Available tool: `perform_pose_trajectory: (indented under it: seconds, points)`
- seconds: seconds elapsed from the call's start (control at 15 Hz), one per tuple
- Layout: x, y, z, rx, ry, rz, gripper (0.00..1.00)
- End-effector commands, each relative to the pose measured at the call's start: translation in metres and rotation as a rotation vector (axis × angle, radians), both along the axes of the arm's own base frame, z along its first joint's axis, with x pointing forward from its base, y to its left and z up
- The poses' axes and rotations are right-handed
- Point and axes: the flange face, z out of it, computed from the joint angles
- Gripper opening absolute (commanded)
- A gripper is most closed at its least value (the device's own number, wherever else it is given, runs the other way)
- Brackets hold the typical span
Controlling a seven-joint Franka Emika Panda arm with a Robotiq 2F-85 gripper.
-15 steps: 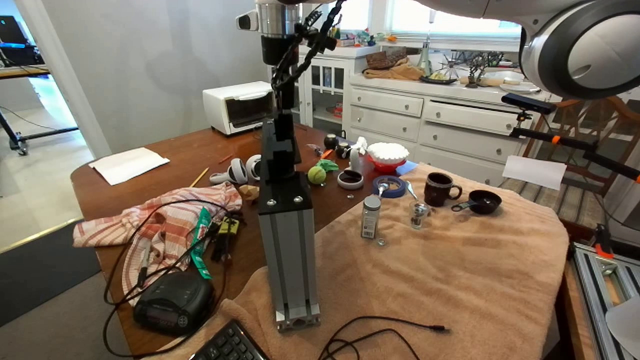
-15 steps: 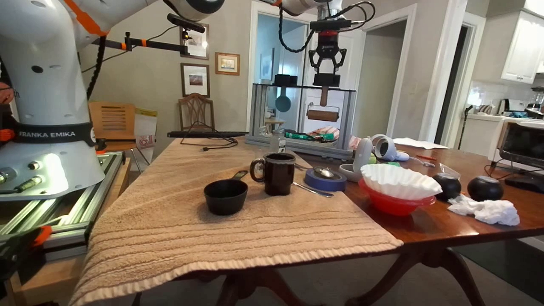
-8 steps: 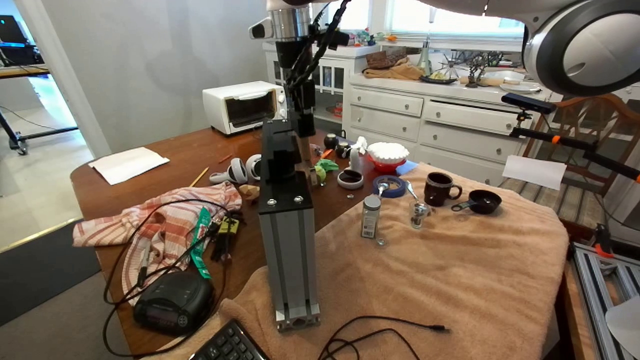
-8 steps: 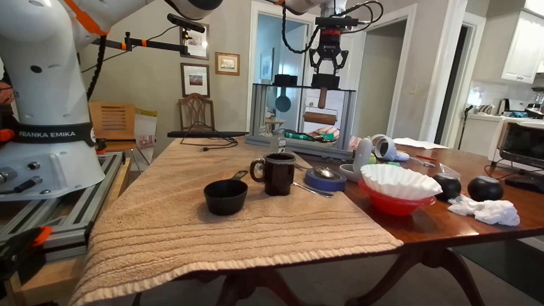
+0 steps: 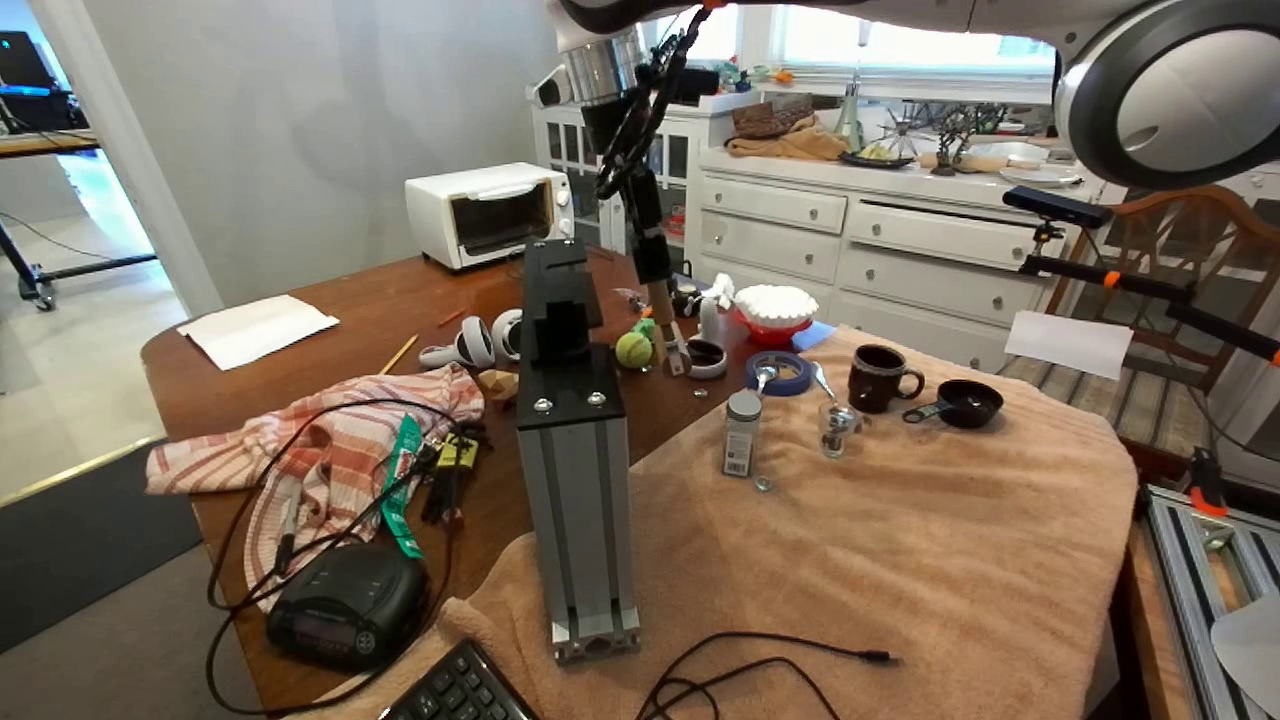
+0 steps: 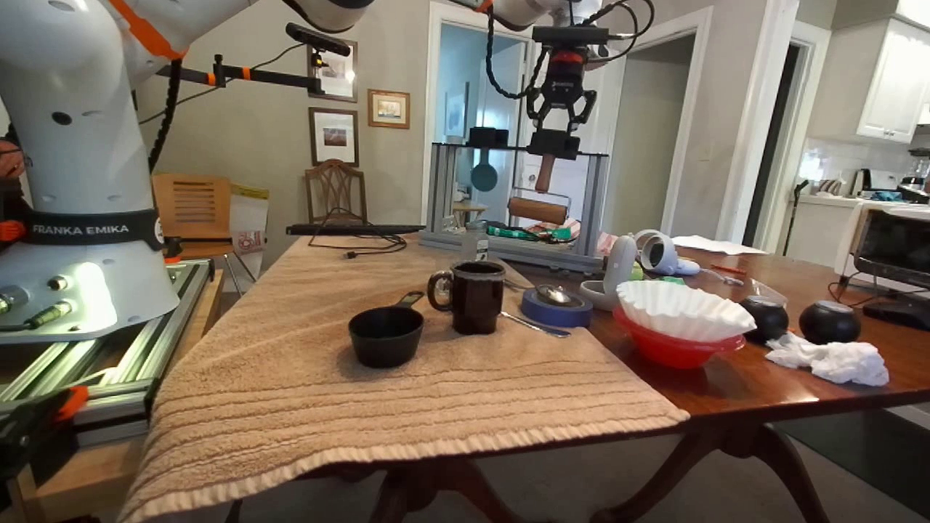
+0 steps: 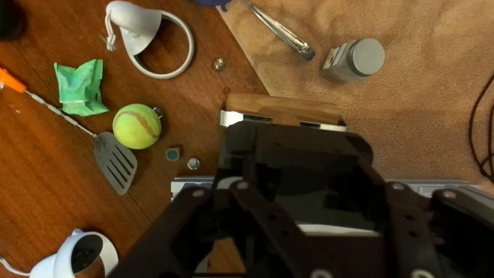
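Note:
My gripper (image 6: pixel 556 132) is shut on a black block (image 6: pixel 554 144) that tops a wooden-handled roller (image 6: pixel 538 210). The roller hangs below it, tilted, clear of the table in both exterior views. In the wrist view the roller's wooden cylinder (image 7: pixel 283 105) and metal bracket show past the dark block, which hides the handle. Beside the gripper stands a metal-framed rack (image 5: pixel 580 520) with a black top plate. A turquoise scoop (image 6: pixel 484 176) hangs from that rack under its own black block (image 6: pixel 488 136).
Near the roller lie a tennis ball (image 7: pixel 137 126), a spatula (image 7: pixel 115 162), a green packet (image 7: pixel 82 88) and a white controller (image 7: pixel 135 23). On the tan towel stand a lidded jar (image 5: pixel 741 433), a brown mug (image 5: pixel 880 378) and a black measuring cup (image 5: pixel 968 403). A toaster oven (image 5: pixel 490 215) sits behind.
The gripper and roller have swung out from behind the rack, rightward in an exterior view, and now lean at an angle. The grip on the block is the same; the table things have not moved.

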Motion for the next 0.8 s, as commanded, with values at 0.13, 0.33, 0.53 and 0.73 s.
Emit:
perform_pose_trajectory:
  seconds: [0.13, 0.33, 0.53, 0.73]
  points:
    - [0.0, -0.007, 0.011, 0.031, -0.074, -0.271, 0.34]
    - [0.001, -0.015, 0.023, -0.039, -0.141, -0.422, 0.34]
    - [-0.001, -0.023, 0.042, -0.105, -0.211, -0.554, 0.34]
    - [-0.005, -0.027, 0.052, -0.154, -0.234, -0.641, 0.34]
